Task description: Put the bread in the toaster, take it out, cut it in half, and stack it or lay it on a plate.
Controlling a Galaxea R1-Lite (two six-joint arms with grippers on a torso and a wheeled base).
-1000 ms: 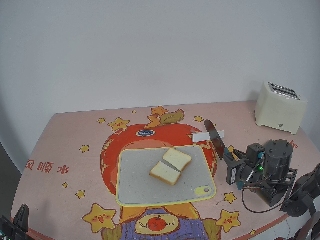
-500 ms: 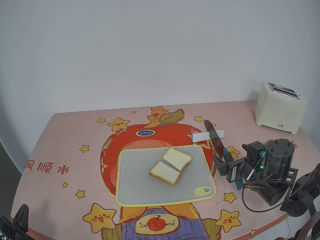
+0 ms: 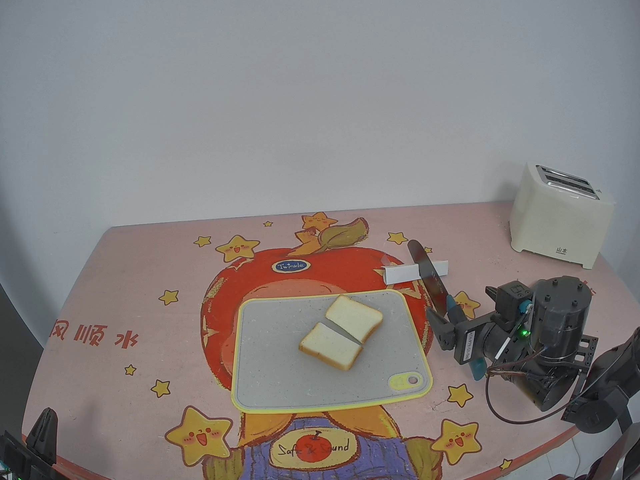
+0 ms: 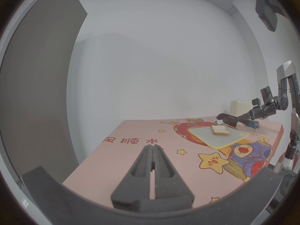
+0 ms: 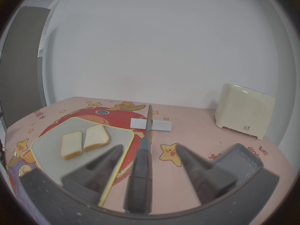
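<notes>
Two bread halves (image 3: 341,332) lie side by side on the cutting board (image 3: 280,368), mid-frame on the bench (image 3: 133,281). Right of the board, the right claw (image 3: 467,311) gapes wide, the knife (image 3: 430,278) handle lying ungripped between its fingers. The left claw (image 4: 153,146), at the head view's lower left, is closed and empty

The pink tabletop (image 3: 167,261) carries a cartoon print: a big red apple with a brown-green leaf, smiling yellow stars and red characters. The grey speckled plastic cutting board (image 3: 280,361) has a yellow rim and a yellow-green oval at one corner (the hole in it looks lilac). The nearer bread half (image 3: 331,347) and the farther bread half (image 3: 354,317) are pale cream with golden-tan crusts. The long knife (image 3: 430,276) has a dark grey blade and a teal handle. The small rectangular block (image 3: 400,273) is white. The boxy toaster (image 3: 560,225) is cream with silvery slots. The shallow rectangular tray (image 5: 240,158) is blue-grey.
</notes>
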